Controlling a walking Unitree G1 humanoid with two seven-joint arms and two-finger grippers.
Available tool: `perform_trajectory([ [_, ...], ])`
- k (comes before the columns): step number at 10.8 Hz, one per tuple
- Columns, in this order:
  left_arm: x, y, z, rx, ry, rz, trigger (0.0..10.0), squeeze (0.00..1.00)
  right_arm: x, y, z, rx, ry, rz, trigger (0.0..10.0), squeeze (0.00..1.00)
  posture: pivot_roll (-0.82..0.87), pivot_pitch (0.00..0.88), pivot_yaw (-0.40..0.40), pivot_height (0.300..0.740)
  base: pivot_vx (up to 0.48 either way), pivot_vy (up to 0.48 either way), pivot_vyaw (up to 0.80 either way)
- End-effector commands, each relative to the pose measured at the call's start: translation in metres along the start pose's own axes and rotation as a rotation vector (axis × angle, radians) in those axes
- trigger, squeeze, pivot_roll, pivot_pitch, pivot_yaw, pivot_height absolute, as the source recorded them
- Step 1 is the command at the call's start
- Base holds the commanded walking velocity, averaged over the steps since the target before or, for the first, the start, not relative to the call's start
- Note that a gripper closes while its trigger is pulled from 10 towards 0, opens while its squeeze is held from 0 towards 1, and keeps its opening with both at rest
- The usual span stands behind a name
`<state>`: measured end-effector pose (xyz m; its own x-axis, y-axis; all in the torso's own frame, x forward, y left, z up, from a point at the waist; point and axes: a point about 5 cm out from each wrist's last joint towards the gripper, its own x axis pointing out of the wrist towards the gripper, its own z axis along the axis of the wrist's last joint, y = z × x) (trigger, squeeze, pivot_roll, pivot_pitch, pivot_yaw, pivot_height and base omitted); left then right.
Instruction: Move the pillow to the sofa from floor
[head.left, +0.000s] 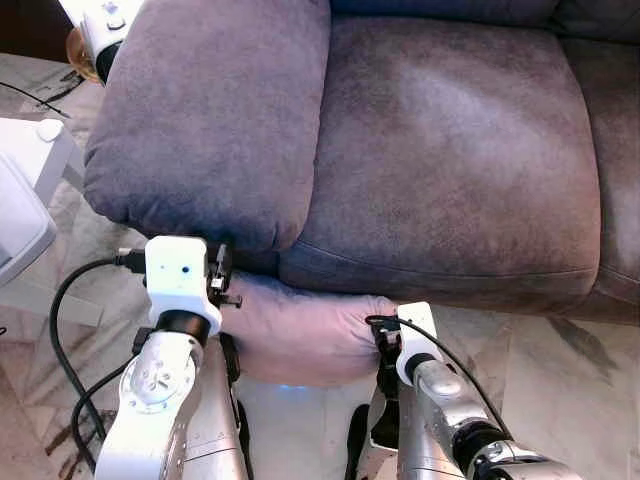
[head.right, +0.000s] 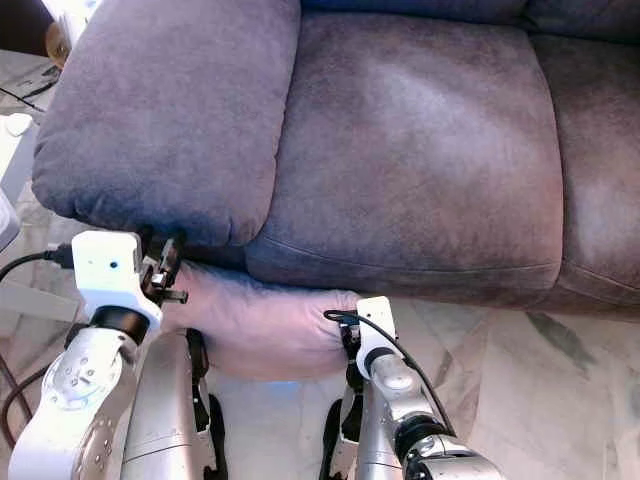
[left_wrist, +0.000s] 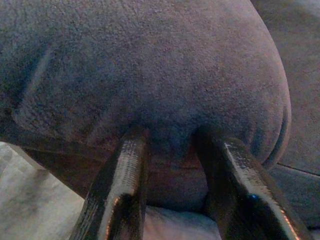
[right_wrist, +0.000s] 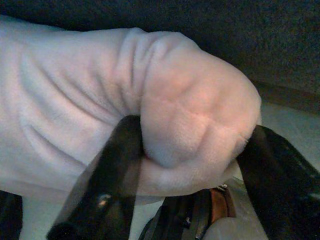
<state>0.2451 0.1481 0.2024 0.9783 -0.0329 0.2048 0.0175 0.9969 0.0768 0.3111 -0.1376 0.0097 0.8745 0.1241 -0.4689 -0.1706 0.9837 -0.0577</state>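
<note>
Home living room, grey plush sofa (head.left: 440, 150), marble floor (head.left: 560, 390)

pillow (head.left: 300, 335) before sofa (head.left: 440, 150), between hands

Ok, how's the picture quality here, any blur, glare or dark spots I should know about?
Left eye view: sharp, evenly lit, a soft sheen on the sofa seat. Left wrist view: dim, grainy, fingers soft. Right wrist view: the pillow well lit, fingers dark and blurred.

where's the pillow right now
In the eye views the pillow sits low at the sofa's front edge, between the left end effector and right end effector, which pinches its corner.
</note>
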Motion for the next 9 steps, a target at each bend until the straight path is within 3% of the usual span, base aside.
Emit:
perform_trajectory([
  [1,-0.001,0.001,-0.004,0.002,0.018,0.003,10.0,0.00,-0.005,0.002,-0.022,0.001,0.087,0.008,0.0,0.00,0.31,0.418,-0.109,0.535,0.000,0.000,0.00],
  [5,0.006,0.007,-0.011,-0.016,0.037,0.008,10.0,0.00,-0.004,0.009,-0.019,0.001,0.088,0.023,0.0,0.00,0.32,0.376,-0.110,0.535,0.000,0.000,0.00],
  [7,0.000,0.039,-0.037,0.033,0.133,0.203,10.0,0.00,-0.005,0.009,-0.022,-0.001,0.096,0.030,0.0,0.00,0.31,0.373,-0.114,0.535,0.000,0.000,0.00],
  [8,-0.011,0.059,-0.061,-0.002,0.247,0.328,10.0,0.00,-0.005,0.008,-0.023,-0.008,0.103,0.029,0.0,0.00,0.30,0.369,-0.119,0.535,0.000,0.000,0.00],
  [9,-0.021,0.071,-0.088,-0.021,0.395,0.366,10.0,0.00,-0.004,0.005,-0.021,-0.012,0.102,0.028,0.0,0.00,0.30,0.372,-0.120,0.535,0.000,0.000,0.00],
])
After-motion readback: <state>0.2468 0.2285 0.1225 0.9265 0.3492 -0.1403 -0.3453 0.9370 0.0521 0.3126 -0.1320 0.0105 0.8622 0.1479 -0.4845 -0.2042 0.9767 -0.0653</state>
